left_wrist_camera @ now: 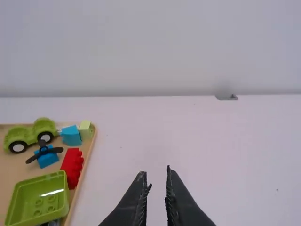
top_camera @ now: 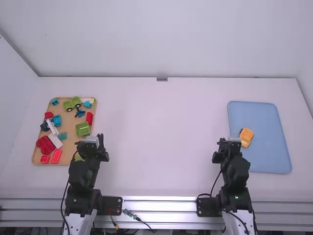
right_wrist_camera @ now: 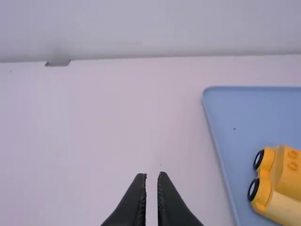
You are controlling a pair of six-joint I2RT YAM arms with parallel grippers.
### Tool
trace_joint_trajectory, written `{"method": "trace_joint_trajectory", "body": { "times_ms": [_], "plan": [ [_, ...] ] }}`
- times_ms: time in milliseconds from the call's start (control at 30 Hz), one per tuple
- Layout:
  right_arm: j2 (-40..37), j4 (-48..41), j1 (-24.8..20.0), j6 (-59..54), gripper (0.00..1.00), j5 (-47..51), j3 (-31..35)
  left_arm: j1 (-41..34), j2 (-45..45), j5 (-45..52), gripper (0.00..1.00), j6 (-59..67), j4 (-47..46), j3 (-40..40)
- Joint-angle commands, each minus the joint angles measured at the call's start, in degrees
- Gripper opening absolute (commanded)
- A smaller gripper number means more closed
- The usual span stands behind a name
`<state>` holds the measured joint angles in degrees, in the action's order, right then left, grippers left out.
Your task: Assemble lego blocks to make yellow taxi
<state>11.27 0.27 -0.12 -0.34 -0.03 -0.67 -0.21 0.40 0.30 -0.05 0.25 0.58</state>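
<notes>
Yellow car (top_camera: 246, 136) set on the blue tray (top_camera: 266, 159), just to the right of the right gripper (right_wrist_camera: 151, 174).
Its long axis seems to run roughly away from the arm bases, wheels (right_wrist_camera: 253, 189) turned toward the middle. A narrow gap is left between both grippers' fingers, nothing held; the left gripper (left_wrist_camera: 155, 171) is placed well apart. If a regrasp is needed, the right arm is better placed.
</notes>
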Motion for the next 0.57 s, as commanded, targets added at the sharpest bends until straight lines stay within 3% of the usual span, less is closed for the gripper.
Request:
{"method": "trace_joint_trajectory", "body": {
  "times_ms": [0,200,533],
  "plan": [
    [-2.4,-0.3,0.1,0.3,0.04,0.0,0.7,0.2,-0.4,-0.3,0.07,0.1,-0.3,-0.6],
    [-6.9,-0.3,0.1,0.3,0.00,0.0,0.7,0.2,-0.4,-0.3,0.00,0.1,-0.3,-0.6],
    [-11.3,-0.3,0.1,0.3,0.00,0.0,0.7,0.2,-0.4,-0.3,0.00,0.1,-0.3,-0.6]
  ]
}}
